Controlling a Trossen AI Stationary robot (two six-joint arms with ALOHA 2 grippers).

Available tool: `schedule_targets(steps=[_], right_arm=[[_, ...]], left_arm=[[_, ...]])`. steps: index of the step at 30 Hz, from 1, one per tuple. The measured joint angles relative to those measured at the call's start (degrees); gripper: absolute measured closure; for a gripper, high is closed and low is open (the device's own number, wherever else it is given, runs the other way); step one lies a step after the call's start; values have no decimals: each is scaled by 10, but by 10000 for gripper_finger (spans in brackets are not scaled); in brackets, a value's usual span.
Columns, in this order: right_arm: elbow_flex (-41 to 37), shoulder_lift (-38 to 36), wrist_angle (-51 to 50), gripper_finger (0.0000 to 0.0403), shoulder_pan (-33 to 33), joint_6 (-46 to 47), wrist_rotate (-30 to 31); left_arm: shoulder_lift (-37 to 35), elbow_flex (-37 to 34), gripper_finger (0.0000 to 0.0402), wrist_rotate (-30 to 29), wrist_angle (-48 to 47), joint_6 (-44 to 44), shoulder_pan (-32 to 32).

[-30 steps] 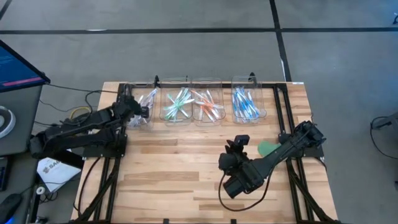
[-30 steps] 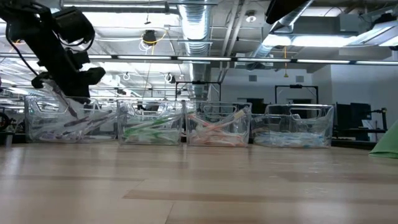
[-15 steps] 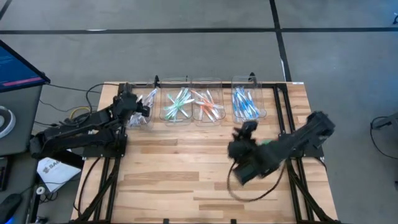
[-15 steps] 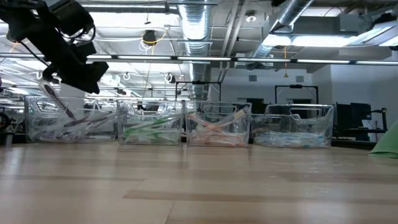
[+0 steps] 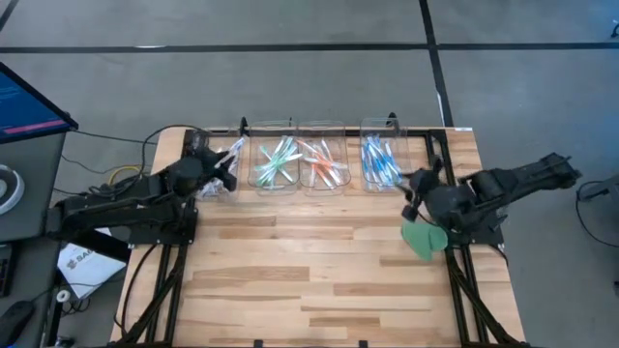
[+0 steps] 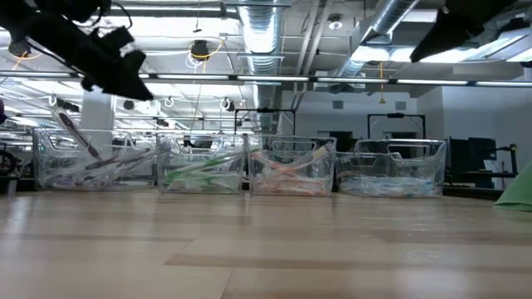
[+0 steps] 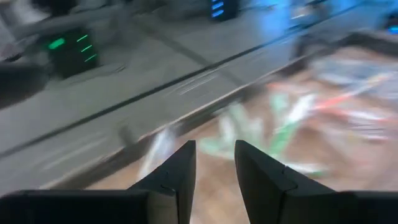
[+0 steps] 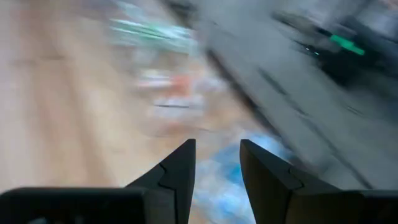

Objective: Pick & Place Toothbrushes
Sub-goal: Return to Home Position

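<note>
Both arms have folded back toward their sides, left tool [image 5: 226,165] and right tool [image 5: 413,189] released, empty.

Pale butcher-block wooden table [image 5: 290,275], nothing fancy. Row of four clear plastic bins [image 5: 322,125] sitting side by side along the far edge. Flat green leaf-shaped piece [image 5: 422,239] near the right edge, in front of the rightmost bin, not touching.

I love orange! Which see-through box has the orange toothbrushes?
The third clear plastic bin from the left, holding the orange toothbrushes, between the green-brush bin and the blue-brush bin.
</note>
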Motion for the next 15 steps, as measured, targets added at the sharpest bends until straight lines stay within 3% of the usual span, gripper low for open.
schedule_targets(steps=[4, 7, 15], right_arm=[[-135, -94, 215, 283, -14, -154, -116], [-217, -147, 320, 283, -31, -202, -148], [-356, -240, 388, 283, -55, -206, -230]], left_arm=[[-2, 0, 296, 39, 46, 36, -28], [-1, 0, 296, 44, 60, 55, -49], [-43, 0, 296, 44, 49, 72, -120]])
